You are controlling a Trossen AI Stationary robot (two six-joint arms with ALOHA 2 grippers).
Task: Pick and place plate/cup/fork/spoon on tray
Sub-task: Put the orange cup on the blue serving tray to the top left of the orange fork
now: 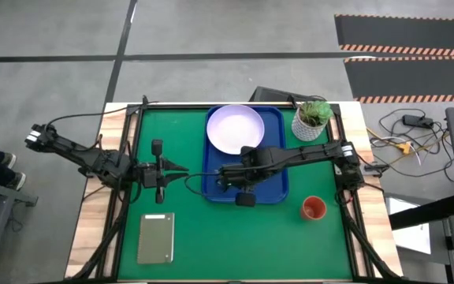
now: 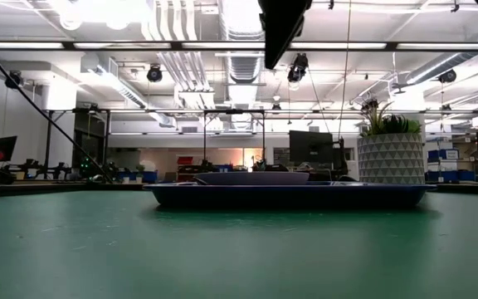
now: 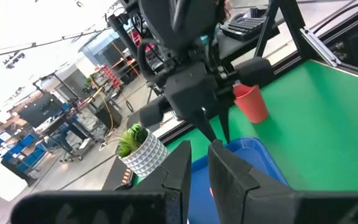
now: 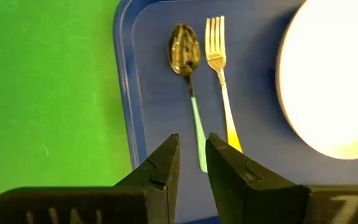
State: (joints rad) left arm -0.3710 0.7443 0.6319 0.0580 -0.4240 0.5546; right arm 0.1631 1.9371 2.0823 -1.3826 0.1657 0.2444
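The dark blue tray (image 1: 270,185) lies in the middle of the table. The lavender plate (image 1: 235,128) rests on its far half. In the right wrist view the spoon (image 4: 188,68) and the fork (image 4: 219,68) lie flat side by side on the tray floor (image 4: 154,93) beside the plate (image 4: 328,81). The red-orange cup (image 1: 313,208) stands on the green mat to the right of the tray. My right gripper (image 4: 192,155) hangs above the tray's left part, over the spoon's handle end, partly open and empty. My left gripper (image 1: 184,170) waits left of the tray, shut and empty.
A white pot with a green plant (image 1: 312,118) stands at the tray's far right corner. A grey slab (image 1: 155,237) lies near the front left. Bare green mat lies in front of the tray and on the left.
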